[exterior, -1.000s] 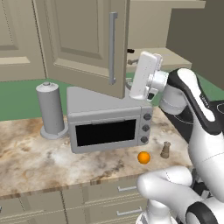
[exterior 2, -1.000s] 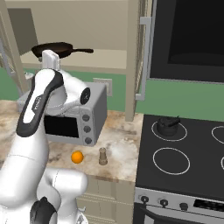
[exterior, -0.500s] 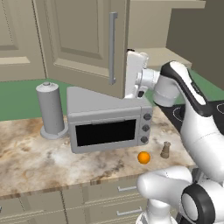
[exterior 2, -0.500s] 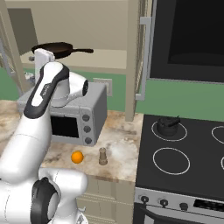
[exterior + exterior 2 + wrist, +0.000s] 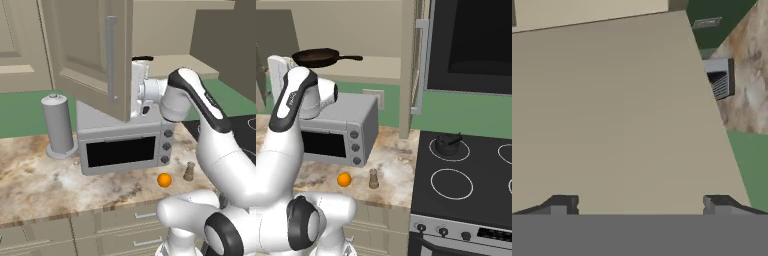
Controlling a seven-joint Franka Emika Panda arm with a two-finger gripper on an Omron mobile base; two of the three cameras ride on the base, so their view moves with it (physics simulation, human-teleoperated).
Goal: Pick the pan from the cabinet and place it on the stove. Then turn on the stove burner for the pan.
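Shallow round dark frying pan (image 5: 316, 57) sits above the boxy grey microwave (image 5: 341, 132); the spread gripper (image 5: 639, 204) has swung nearer beige cabinet door (image 5: 90, 52).

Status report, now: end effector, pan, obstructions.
End effector open, empty, facing the cabinet door. Pan on the cabinet shelf, not yet grasped. Microwave sits directly below; small dark pot occupies one stove burner.

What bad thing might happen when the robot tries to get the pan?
The open gripper sits very near the open cabinet door, so the hand might bump it. The pan rests near the shelf edge; a clumsy nudge might knock it down onto the microwave.
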